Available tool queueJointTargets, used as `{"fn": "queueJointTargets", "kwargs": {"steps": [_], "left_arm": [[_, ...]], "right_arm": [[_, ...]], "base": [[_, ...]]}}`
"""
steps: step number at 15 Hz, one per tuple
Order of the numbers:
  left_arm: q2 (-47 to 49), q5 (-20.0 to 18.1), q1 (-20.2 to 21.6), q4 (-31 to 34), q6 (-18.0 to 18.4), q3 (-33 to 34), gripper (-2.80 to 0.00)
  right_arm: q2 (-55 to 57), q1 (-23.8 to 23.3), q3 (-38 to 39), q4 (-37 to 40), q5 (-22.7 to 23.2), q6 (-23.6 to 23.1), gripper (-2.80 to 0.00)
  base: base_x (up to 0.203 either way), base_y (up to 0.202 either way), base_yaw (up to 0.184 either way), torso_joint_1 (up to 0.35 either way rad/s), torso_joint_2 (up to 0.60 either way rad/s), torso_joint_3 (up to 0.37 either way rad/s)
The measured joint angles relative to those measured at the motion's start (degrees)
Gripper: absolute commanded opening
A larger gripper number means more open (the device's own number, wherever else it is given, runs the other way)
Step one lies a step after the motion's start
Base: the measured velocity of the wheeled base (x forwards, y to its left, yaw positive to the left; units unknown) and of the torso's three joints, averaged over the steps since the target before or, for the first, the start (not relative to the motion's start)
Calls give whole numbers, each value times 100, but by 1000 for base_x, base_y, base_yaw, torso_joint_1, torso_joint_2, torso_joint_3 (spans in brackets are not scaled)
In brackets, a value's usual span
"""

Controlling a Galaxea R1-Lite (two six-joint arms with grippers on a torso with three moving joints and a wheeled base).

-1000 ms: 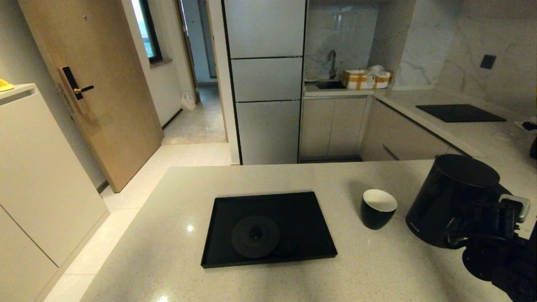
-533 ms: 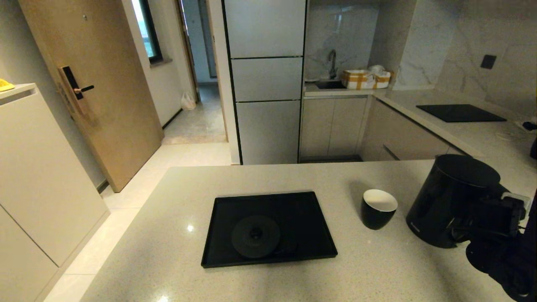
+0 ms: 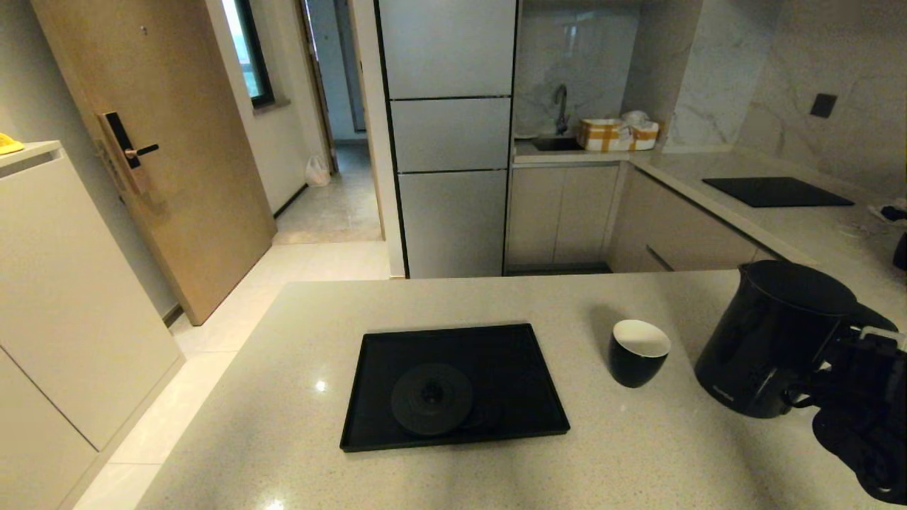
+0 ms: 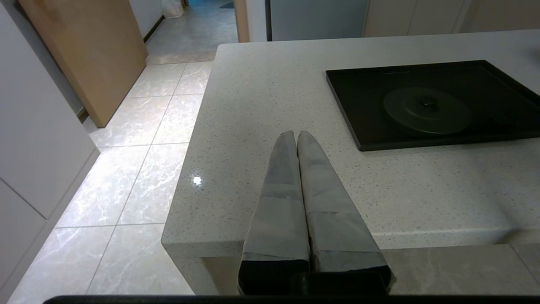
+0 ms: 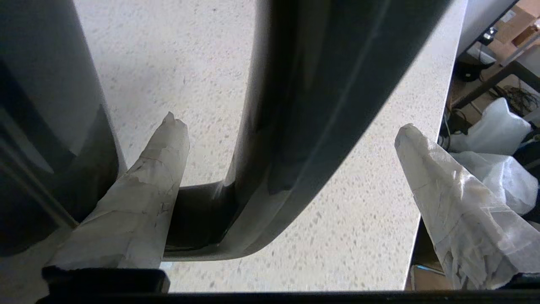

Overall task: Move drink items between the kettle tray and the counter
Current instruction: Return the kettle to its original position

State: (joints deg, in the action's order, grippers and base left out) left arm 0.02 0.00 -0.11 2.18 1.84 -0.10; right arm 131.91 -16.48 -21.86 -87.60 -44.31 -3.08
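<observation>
At the bench's (image 3: 496,482) right end, the right pincer (image 5: 291,126) stood wide open astride the kettle's (image 3: 769,340) loop handle (image 5: 303,126) (not yet clamped), evidently for lifting toward the vacant tray (image 3: 531,382); the left pincer (image 4: 297,139) was closed, parked.

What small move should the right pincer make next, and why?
Probably close on the handle. The right pincer is open with the kettle handle between its fingers, one inside the loop. The kettle stands on the counter, and the tray's base disc is bare.
</observation>
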Motion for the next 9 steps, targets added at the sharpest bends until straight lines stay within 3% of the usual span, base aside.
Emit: {"fn": "queueJointTargets", "kwargs": {"steps": [9], "left_arm": [[0, 0, 1, 1, 0, 2, -280]], "right_arm": [[81, -24, -194, 39, 384, -13, 0]], "base": [[0, 0, 0, 0, 0, 0]]}}
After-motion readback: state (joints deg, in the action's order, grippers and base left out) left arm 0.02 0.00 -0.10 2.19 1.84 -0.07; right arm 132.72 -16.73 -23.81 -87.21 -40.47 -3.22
